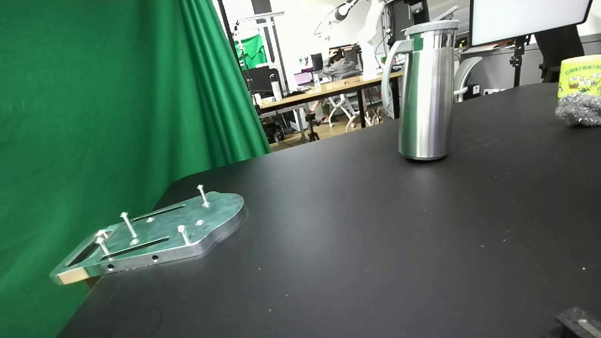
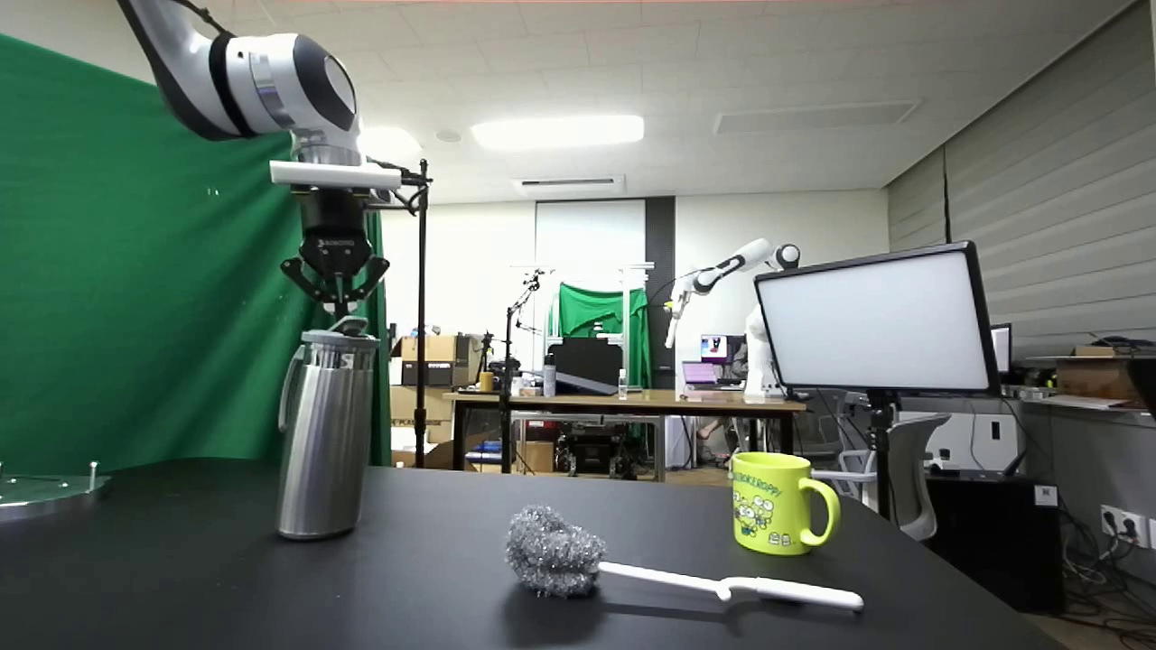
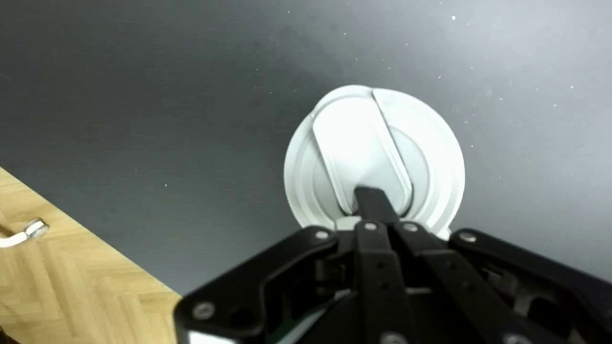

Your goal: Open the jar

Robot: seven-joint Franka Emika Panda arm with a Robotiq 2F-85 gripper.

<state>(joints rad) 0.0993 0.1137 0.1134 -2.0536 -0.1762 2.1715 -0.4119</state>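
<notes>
Well, there stood the jar (image 2: 325, 442), upright on the black table (image 1: 328, 234), and straight above it hung the gripper (image 2: 340, 309), clenched, its fingers (image 3: 375, 205) drawn together! Down they pointed, right by the flap (image 3: 359, 145), which stood tilted up from the lid (image 3: 443, 148); whether tip met flap, I could not tell. The lid itself sat on the jar's top, the jar's handle (image 1: 387, 77) standing out to one side. And the room? In the wrist view, dark tabletop spread on both sides of the lid, with the table's edge slicing across the lower left corner and wood floor (image 3: 86, 286) beyond. In an exterior view, a broad stretch of black ran between the jar and the metal plate (image 1: 162, 229), its pegs (image 1: 128, 224) pointing up, one end jutting over the edge, hard by the green curtain (image 1: 94, 94). Over on the opposite flank, well apart from the jar, lay the scrubber (image 2: 553, 552), its white stick (image 2: 664, 579) reaching across in front of the yellow-green mug (image 2: 766, 506), and that mug stood upright, not far from the table's side edge!
</notes>
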